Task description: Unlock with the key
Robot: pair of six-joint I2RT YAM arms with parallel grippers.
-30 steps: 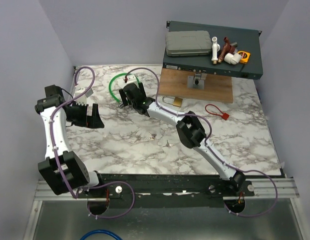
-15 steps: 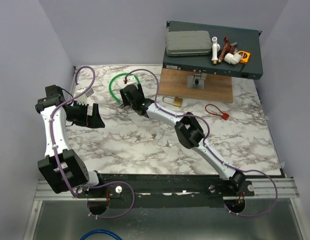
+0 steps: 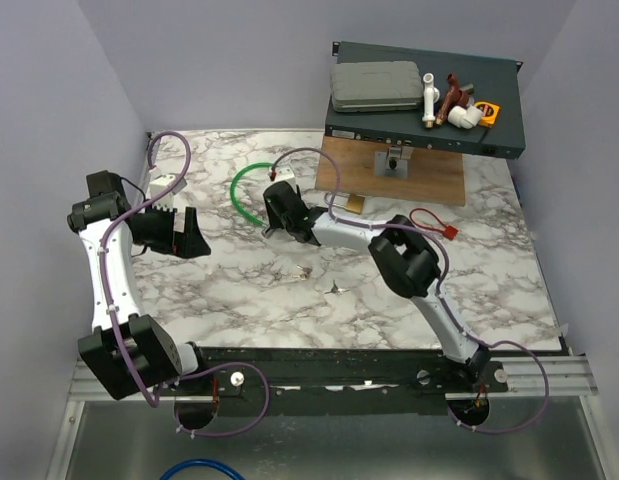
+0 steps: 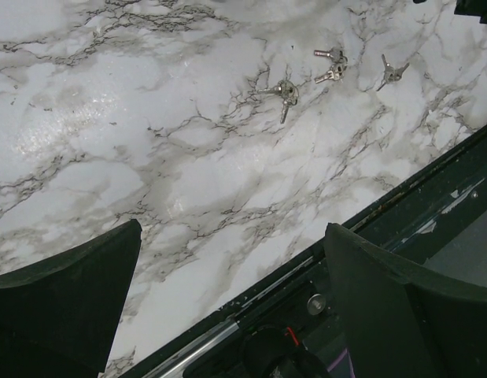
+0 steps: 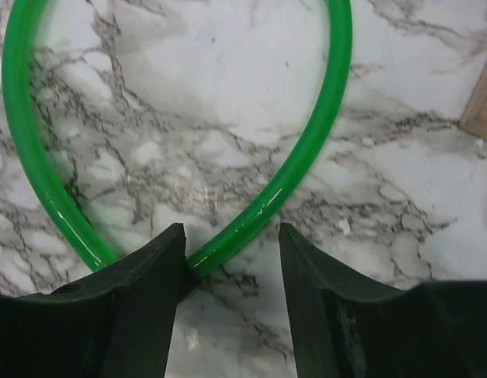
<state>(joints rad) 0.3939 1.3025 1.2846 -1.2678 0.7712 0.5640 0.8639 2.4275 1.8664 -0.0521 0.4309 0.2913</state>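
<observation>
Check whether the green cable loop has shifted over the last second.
Yes. The green cable loop has slid to the right in the top view, so its left edge now lies closer to the wooden board.

Left tool [image 4: 231, 236]: jaws wide apart. Right arm [image 3: 426, 290] stretched forward-left; right tool [image 5: 227, 244]: jaws partly apart.

Cable loop [image 3: 236, 192] left of padlock [image 3: 351, 204], keys in front of it

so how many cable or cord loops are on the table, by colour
green cable loop: 1
red cord loop with a red lock body: 1
total: 2
</observation>
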